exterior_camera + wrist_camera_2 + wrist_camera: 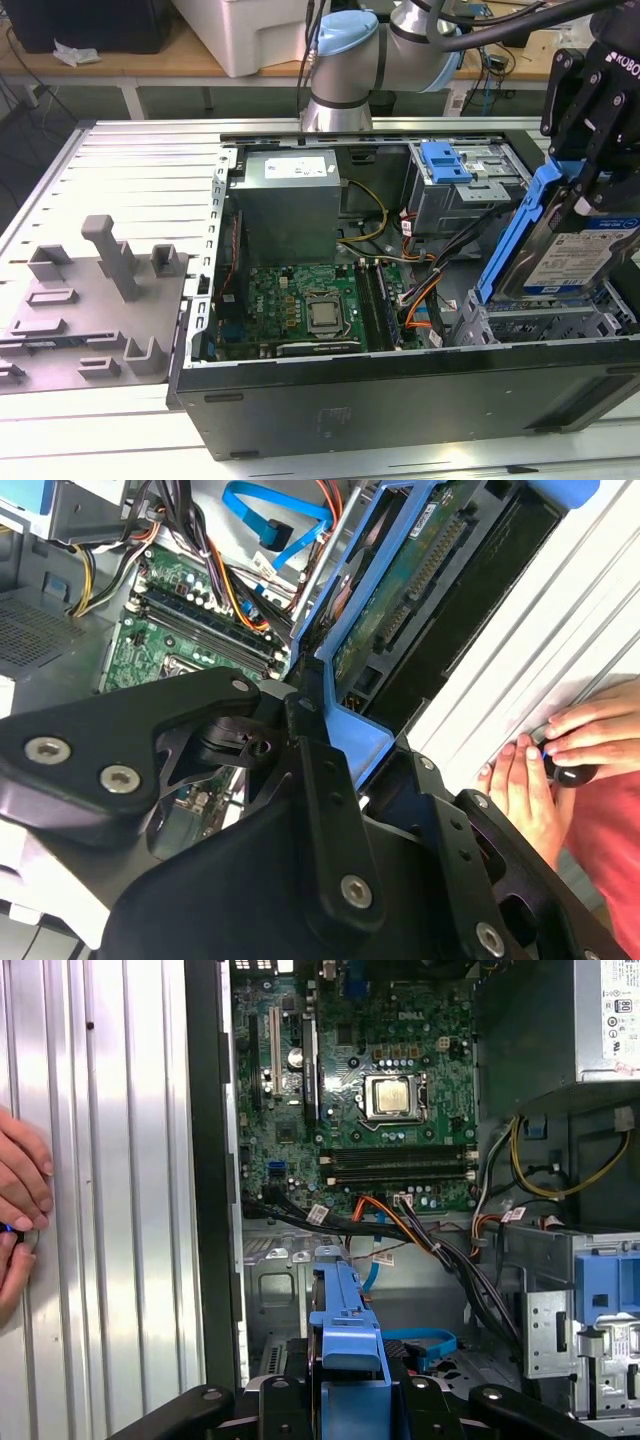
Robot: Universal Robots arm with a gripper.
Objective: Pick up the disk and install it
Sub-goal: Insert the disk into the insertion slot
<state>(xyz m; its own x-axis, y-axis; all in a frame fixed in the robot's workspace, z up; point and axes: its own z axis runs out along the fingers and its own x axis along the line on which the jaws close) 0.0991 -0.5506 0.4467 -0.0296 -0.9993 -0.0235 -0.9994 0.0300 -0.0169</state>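
Gripper [585, 185], black and angular, clamps the flat silver disk [585, 255] by its blue plastic bracket [518, 238], tilted above the grey metal cage [535, 325] at the exterior view's right.

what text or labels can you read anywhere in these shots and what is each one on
Label on the disk, held in the hand: too small to read.
Sticker on the power supply: too small to read.
White print on the circuit board: too small to read.
Lettering on the hand's body: cut off at the picture's edge.
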